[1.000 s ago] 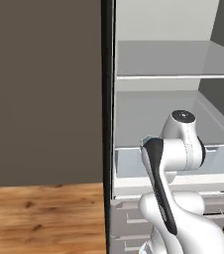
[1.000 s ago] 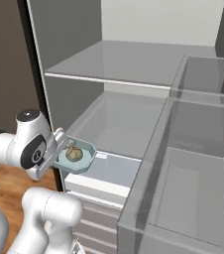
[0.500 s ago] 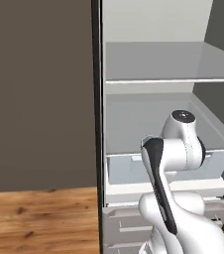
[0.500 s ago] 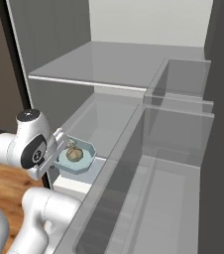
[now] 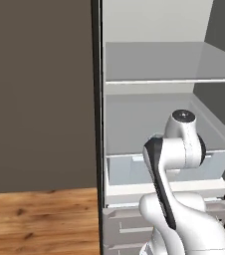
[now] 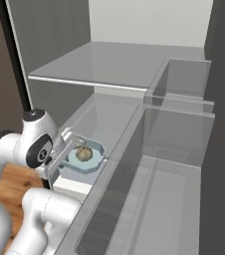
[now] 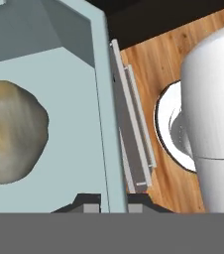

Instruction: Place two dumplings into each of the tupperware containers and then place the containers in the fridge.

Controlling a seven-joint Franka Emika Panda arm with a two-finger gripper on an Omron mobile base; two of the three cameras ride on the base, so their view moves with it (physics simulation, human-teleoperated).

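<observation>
My gripper (image 6: 70, 150) is shut on the rim of the light blue tupperware container (image 6: 95, 160) and holds it level at the front left of the open fridge (image 6: 134, 64), just above the lower glass shelf (image 6: 102, 117). A tan dumpling lies inside it. In the hand view the container's wall (image 7: 101, 124) runs down between the fingertips of the gripper (image 7: 109, 202), and one dumpling (image 7: 10, 131) lies on its floor. In the left base view the arm (image 5: 181, 149) covers the container. The clear greyish container is out of view.
The fridge has an upper glass shelf (image 5: 154, 62), a pale drawer front (image 5: 124, 169) below, and clear door bins (image 6: 179, 119) on the right. A flat grey-brown panel (image 5: 35, 89) stands at the left. Wooden floor (image 5: 40, 219) lies underneath.
Both base views have shifted as a whole, so the base has driven along the fridge front. The gripper still holds the blue container in the same pose before the arm.
</observation>
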